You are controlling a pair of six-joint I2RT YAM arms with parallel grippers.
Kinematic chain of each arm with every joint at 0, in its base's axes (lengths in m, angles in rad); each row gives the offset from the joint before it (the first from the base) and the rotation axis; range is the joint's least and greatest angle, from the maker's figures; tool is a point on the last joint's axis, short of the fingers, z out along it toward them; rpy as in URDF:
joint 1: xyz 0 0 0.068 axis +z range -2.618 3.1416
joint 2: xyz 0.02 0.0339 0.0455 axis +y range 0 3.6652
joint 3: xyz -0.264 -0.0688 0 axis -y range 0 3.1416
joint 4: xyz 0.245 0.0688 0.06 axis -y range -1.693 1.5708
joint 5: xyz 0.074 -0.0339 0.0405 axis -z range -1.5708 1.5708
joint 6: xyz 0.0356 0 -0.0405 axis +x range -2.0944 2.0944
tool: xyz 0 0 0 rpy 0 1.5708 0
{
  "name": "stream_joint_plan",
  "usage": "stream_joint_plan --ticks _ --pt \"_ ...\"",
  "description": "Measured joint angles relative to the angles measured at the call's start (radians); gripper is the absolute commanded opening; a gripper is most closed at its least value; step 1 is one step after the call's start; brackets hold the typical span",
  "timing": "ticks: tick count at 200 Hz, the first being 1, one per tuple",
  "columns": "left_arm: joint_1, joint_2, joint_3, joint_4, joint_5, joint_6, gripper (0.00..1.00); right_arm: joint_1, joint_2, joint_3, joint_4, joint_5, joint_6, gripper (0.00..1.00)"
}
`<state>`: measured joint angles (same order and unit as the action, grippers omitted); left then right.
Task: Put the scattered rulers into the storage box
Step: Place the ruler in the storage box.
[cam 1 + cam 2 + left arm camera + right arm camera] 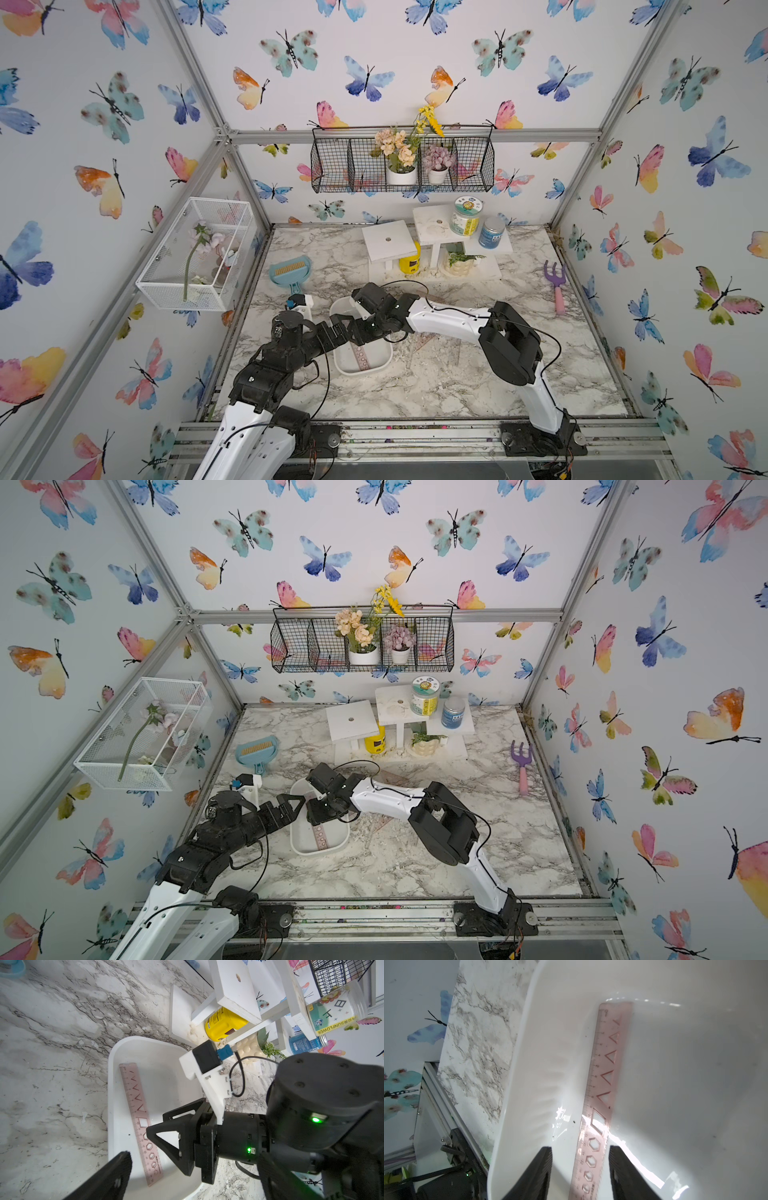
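Straight ruler [604,1093] flat on storage box [517,1064] floor, long axis along the box. Directly above, right hand [580,1148], fingers parted clear of both edges (gripping nothing). Left hand [293,808] wide open beside the rim. Set square [428,343] out on bench [457,386], nearer right arm [449,318].

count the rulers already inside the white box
1: the straight ruler lies flat on the storage box floor; the right arm covers part of the box, so others may be hidden.
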<state>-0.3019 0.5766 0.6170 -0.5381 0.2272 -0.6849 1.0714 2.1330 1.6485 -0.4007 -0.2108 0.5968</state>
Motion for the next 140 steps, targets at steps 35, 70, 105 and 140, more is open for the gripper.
stream_joint_plan --ticks 35,70,105,140 --pt "0.0 0.014 0.035 0.0 0.0 0.003 0.98 0.0 -0.098 0.009 -0.058 0.103 -0.023 0.51" --pt "0.0 0.063 0.072 0.01 0.005 0.031 0.92 -0.009 -0.238 -0.013 -0.113 0.233 -0.041 0.51" --pt "-0.006 0.151 0.096 0.043 0.044 0.054 0.86 -0.061 -0.372 -0.146 -0.15 0.317 -0.04 0.47" --pt "-0.122 0.266 0.101 0.083 0.047 0.055 0.85 -0.165 -0.434 -0.332 -0.179 0.354 -0.024 0.45"
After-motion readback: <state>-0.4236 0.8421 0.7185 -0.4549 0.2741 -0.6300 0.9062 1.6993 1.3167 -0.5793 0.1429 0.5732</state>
